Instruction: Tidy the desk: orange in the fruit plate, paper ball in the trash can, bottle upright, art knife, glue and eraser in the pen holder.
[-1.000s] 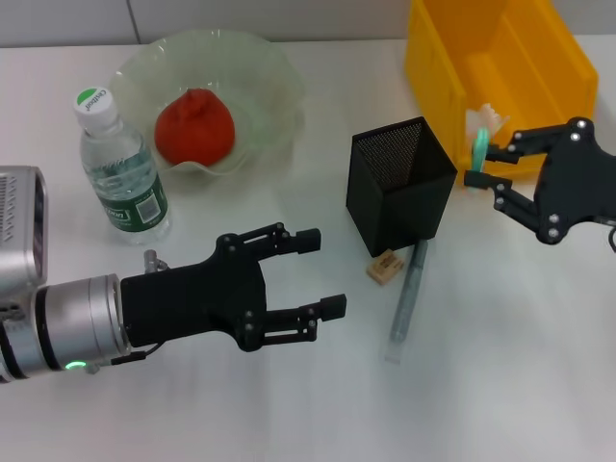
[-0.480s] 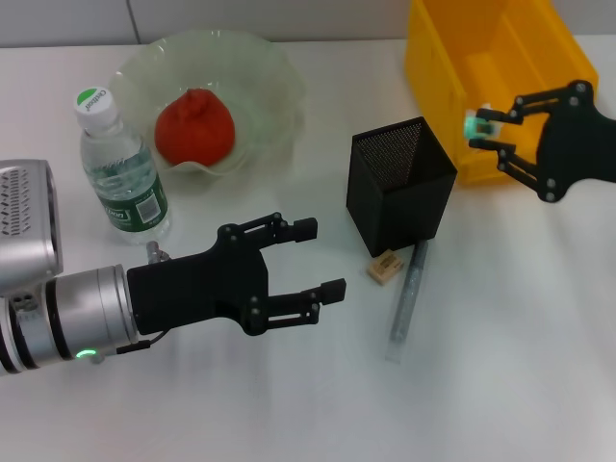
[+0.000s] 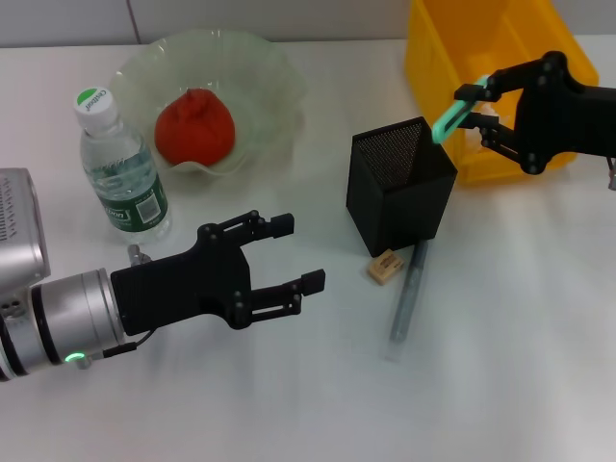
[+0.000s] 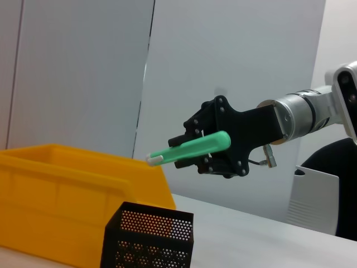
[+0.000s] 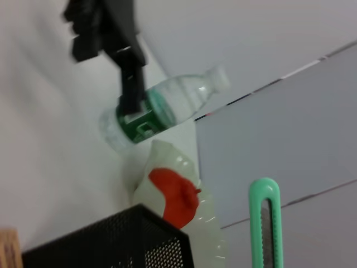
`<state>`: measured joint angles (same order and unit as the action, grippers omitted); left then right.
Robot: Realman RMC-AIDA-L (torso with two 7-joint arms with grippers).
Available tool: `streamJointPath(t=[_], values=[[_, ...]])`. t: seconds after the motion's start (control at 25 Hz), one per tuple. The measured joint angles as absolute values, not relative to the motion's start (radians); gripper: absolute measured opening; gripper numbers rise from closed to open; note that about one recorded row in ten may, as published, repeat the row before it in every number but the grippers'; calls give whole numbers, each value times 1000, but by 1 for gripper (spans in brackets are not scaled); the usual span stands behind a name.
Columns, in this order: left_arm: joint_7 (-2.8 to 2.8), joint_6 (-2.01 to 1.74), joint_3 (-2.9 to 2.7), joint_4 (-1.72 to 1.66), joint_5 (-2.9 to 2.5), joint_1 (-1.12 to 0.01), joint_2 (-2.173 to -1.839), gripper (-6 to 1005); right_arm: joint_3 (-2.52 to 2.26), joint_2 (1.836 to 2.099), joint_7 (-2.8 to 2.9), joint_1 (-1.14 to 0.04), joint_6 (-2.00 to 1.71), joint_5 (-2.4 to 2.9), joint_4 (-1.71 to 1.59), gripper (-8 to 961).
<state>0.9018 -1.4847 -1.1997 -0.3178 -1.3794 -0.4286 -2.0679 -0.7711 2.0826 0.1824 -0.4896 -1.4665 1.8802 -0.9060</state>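
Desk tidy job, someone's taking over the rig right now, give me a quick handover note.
Right gripper: shut on the art knife, held in the air above the pen holder, tip slanting toward its opening.
Left gripper: open, empty, low over the desk in front of the bottle.
Done: orange in the fruit plate; bottle upright.
Left: drop the art knife into the pen holder, then the eraser and glue, both lying on the desk beside the pen holder.
Paper ball: cannot tell whether it is in the trash can.
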Motion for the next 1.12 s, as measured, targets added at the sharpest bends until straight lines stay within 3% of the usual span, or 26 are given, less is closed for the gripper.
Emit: streamJointPath(t=[1.12], values=[[853, -1444, -1181, -307, -1377, -420, -2071, 802, -1274, 2092, -695, -250, -1033, 1482, -1083, 252]])
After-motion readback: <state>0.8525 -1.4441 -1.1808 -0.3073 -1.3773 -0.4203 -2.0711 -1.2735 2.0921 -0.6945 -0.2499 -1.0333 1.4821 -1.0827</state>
